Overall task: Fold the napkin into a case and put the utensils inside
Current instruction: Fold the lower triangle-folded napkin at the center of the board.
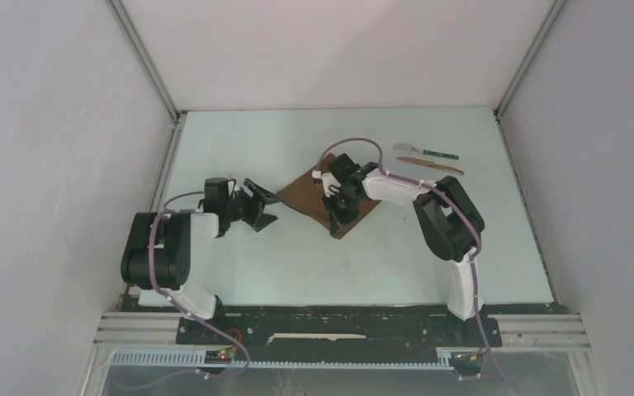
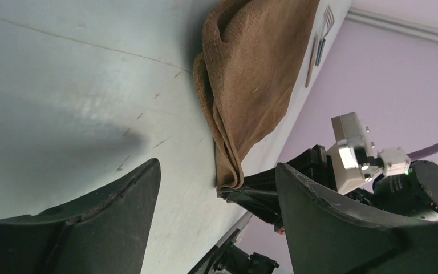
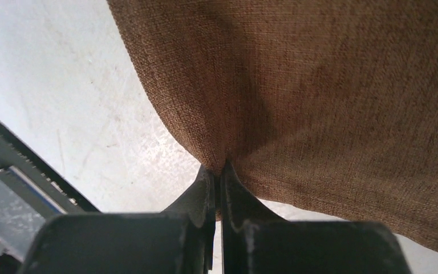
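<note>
The dark-brown napkin lies folded in layers at the table's middle. My right gripper is shut on its near corner, and the right wrist view shows the cloth pinched between the closed fingers. My left gripper stands open just left of the napkin with nothing in it. In the left wrist view its wide fingers frame the layered edge and the right gripper holding the corner. The utensils lie at the back right: a fork with a teal handle and a reddish-brown stick.
The pale table is closed in by white walls on the left, back and right. A black metal rail with the arm bases runs along the near edge. The utensils also show in the left wrist view, fork and stick.
</note>
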`<control>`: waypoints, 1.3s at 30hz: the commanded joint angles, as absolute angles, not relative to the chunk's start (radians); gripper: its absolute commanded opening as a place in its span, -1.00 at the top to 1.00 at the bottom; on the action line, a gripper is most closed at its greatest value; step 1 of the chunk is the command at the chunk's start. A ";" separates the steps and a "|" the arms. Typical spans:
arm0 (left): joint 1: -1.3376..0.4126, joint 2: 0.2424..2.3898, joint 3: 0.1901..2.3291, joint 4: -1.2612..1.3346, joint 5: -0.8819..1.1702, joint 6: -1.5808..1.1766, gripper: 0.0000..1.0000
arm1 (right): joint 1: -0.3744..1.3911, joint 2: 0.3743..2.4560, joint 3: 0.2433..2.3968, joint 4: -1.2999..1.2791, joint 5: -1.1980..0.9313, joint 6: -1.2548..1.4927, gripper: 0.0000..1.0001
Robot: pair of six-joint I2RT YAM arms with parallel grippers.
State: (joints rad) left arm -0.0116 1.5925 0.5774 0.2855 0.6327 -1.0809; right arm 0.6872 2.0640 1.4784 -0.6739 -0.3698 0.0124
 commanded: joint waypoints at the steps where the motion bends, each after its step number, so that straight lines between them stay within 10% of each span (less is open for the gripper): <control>1: -0.068 1.664 0.641 0.444 0.618 -1.187 -0.53 | 0.636 1.967 1.409 -0.538 -0.548 0.075 1.00; 16: -0.127 1.769 0.732 0.465 0.537 -1.232 0.00 | 0.516 1.917 1.317 -0.409 -0.693 0.141 1.00; 28: -0.139 1.666 0.649 0.377 0.465 -1.199 -0.36 | 0.505 1.896 1.306 -0.394 -0.704 0.144 1.00; 39: -0.141 1.765 0.738 0.406 0.480 -1.207 -0.01 | 0.506 1.891 1.290 -0.389 -0.701 0.147 1.00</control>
